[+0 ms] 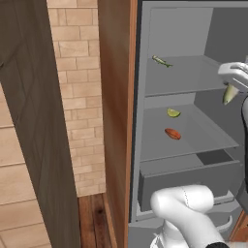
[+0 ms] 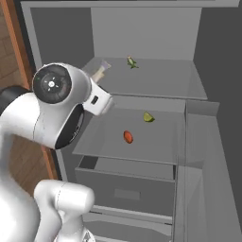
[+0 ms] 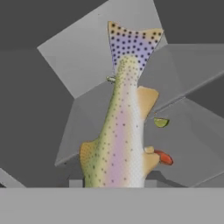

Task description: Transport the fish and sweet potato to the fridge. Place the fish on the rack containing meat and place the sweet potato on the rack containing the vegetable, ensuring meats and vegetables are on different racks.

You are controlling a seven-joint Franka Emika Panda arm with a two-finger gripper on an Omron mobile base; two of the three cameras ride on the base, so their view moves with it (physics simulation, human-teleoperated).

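the fridge (image 1: 189, 29) is seen open in both base views, its grey interior exposed. the rack containing meat (image 1: 193, 80) is the higher shelf; the meat (image 1: 162, 61) is found lying on it toward the back, as a thin olive-green strip. on the lower shelf (image 1: 203, 138) the vegetable (image 1: 173, 113) is noted farther back, and the sweet potato (image 1: 173, 134) is seen lying nearer the front edge, close to the vegetable but apart from it. a box drawer (image 1: 193, 181) is seen below the shelves.

the gripper (image 1: 231, 87) is found at the right edge of the left base view, level with the higher shelf and in front of it. the fish (image 3: 122, 127) is held in it: in the hand view the body is seen rising from between the finger tips, tail end farthest from the hand, covering the middle of the picture. the finger tips themselves are largely hidden behind the fish, so the jaw width cannot be read directly; the jaws are judged closed on the fish body. in the left base view the pale end of the fish is seen hanging below the hand, and in the right base view it is seen projecting toward the front left of the higher shelf.

the fish is not resting on any shelf. it is well apart from the meat, which is seen just beside the fish body in the hand view. wooden panelling (image 1: 116, 97) is noted left of the fridge.
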